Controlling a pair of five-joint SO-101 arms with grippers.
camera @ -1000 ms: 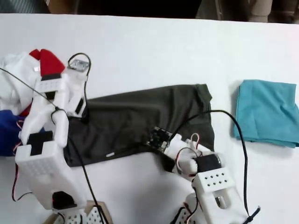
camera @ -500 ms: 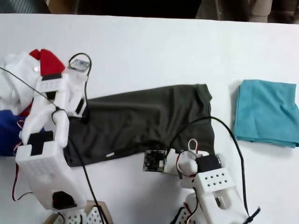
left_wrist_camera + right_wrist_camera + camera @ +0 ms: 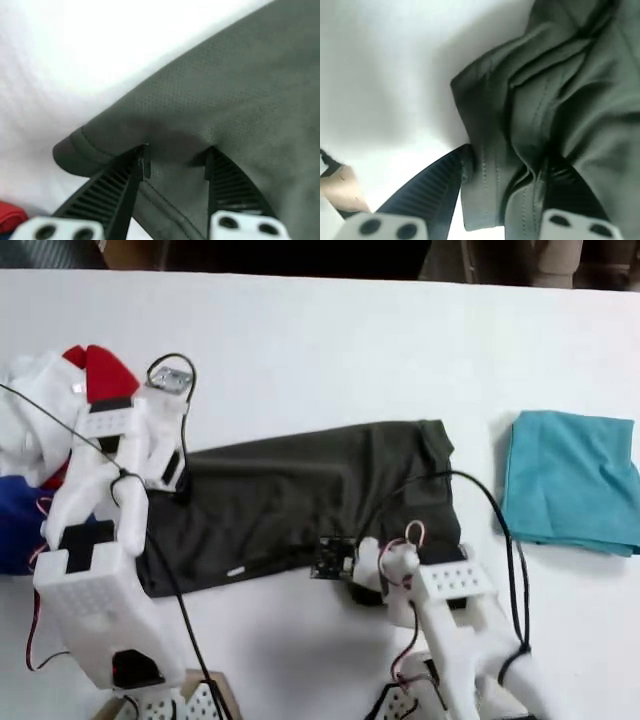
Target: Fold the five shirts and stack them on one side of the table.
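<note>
light: bright, even; table [image 3: 330, 340]: white glare; shirt [image 3: 290, 490]: soft edge shadow

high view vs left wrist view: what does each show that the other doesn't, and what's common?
High view adds the folded teal shirt, most of the white, red and blue shirt pile and the right arm. Left wrist view adds the close-up: left hand open, fingers astride the hem. Shared: the dark green shirt on the white table.
</note>
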